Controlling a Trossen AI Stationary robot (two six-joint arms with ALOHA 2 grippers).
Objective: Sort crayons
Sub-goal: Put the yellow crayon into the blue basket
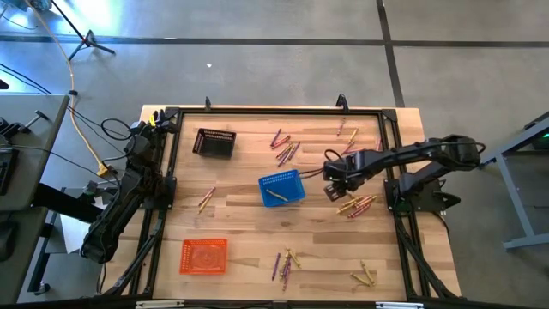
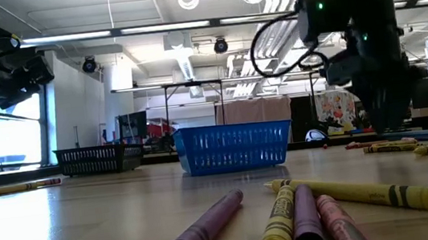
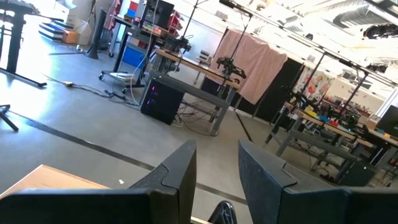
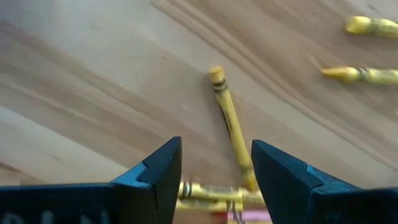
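Right gripper [image 4: 214,177] hung low over the table [image 1: 240,232], just right of the blue basket [image 1: 282,188], fingers wide apart and holding nothing, above a yellow crayon [image 4: 230,121]. Left gripper [image 3: 217,177] parked at the left edge, partly open, empty. Crayons [image 1: 356,206] scattered in little bunches around; black basket [image 1: 214,143] and orange basket [image 1: 204,256] well apart.

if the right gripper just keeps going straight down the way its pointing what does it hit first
Probably the yellow crayon lying on the table in line with the gap between the open fingers of the right gripper. More crayons lie closer under the fingertips, so depth is uncertain.
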